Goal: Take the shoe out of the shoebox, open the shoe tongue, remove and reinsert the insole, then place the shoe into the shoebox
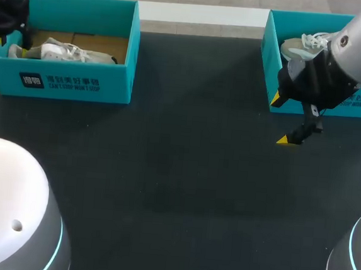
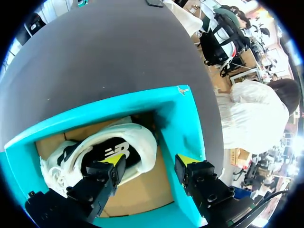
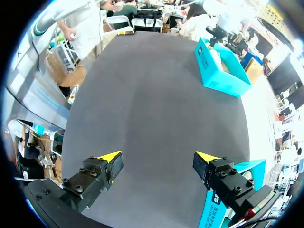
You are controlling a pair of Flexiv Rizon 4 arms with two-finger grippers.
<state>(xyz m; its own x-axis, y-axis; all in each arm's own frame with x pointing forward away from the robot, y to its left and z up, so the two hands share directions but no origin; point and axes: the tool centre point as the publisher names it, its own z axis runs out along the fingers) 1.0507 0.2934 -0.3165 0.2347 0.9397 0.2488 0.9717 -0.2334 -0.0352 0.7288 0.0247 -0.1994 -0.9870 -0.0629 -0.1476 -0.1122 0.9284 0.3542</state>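
Shoe [image 2: 137,142] inside the shoebox [image 2: 180,118] being hovered over by the left tool [image 2: 151,160], its tips being held apart, right tool [image 3: 159,156] being held apart too, away from the shoebox

Dark charcoal surface [image 1: 176,185] spans head view almost edge to edge; matte, fine-grained covering, like a mat. Far edge runs straight across behind it. Light even and diffuse, from overhead; shadows soft and blurred. Slight tonal drift across middle, a shade paler toward far side. Left wrist view: same surface [image 2: 118,52] reads mid-grey and smooth. Right wrist view: broad grey sweep [image 3: 156,104], brighter toward far end, edges cleanly cut.
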